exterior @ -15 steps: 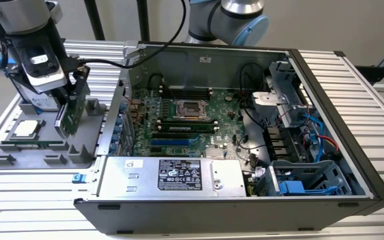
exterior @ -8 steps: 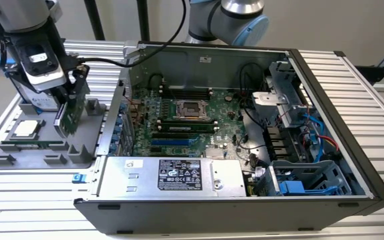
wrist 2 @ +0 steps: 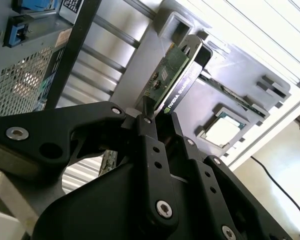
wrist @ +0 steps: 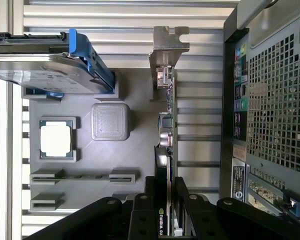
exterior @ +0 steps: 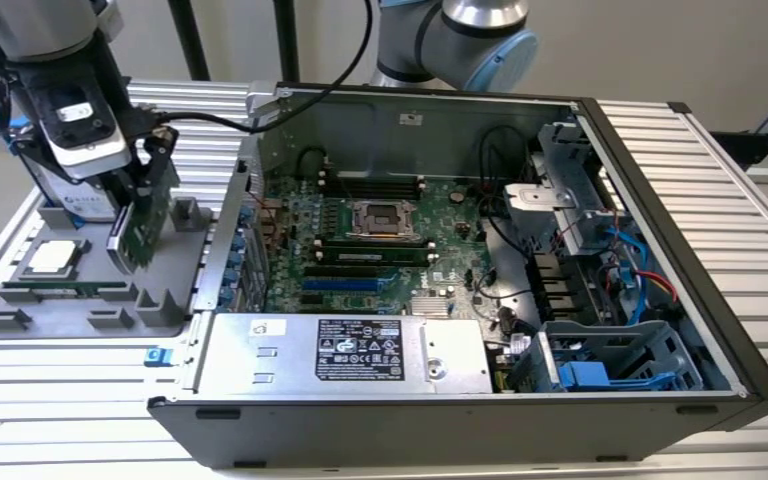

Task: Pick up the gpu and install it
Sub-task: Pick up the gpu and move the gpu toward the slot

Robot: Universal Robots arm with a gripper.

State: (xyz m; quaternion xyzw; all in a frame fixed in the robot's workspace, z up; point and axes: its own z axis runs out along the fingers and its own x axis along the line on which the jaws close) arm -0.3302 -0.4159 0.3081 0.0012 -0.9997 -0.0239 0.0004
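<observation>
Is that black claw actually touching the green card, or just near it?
Touching. In the first wrist view the gripper pinches the gpu on both faces.

We take this for a robotics lab or test cell set up for computer assembly. An industrial robot arm rises at the far side of a bench of ribbed aluminium slats, against a plain pale wall. On the bench lies an open desktop computer case with its motherboard exposed. Beside it sits a grey moulded fixture tray with shaped pockets for loose parts, a processor chip among them. The gripper clamps the gpu over that tray
</observation>
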